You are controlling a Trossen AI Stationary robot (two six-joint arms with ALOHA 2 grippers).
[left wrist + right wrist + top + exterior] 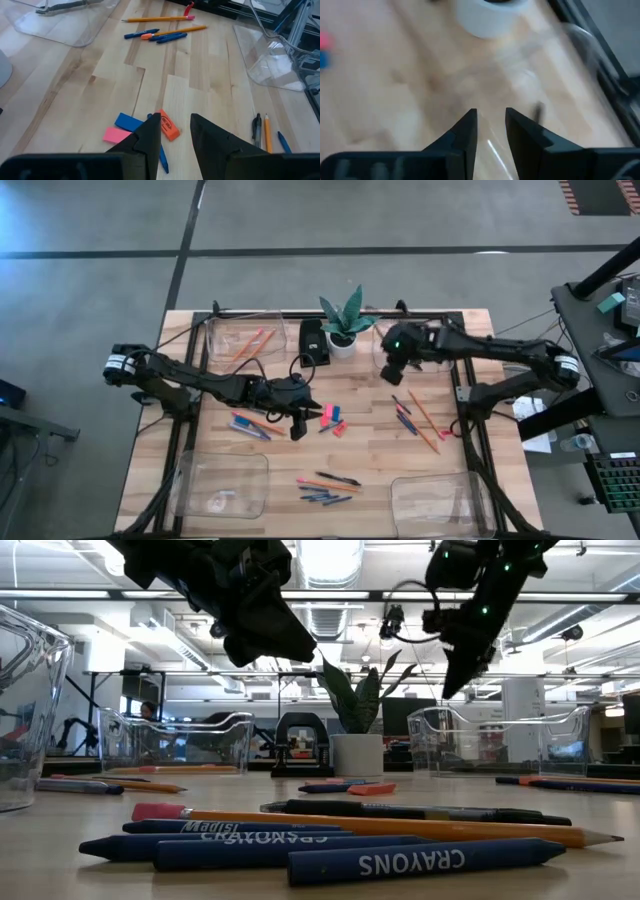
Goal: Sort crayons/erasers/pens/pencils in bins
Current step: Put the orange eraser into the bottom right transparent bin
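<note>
Left gripper (175,131) above the erasers; right gripper (490,125) over a rear bin.

Both grippers: fingers slightly parted, nothing held. Just beyond the left fingertips lie the erasers (169,126), orange, blue and pink blocks, on the pale wood table (100,75). Farther off lie blue crayons (425,862). Clear bins (225,485) occupy the corners. Grey floor surrounds.

Bins (238,338) at the table's (370,455) four corners; plant pot (342,343) top centre; erasers (331,418) mid-table; crayons (322,496) bottom centre; pencils (428,420) right of centre.
</note>
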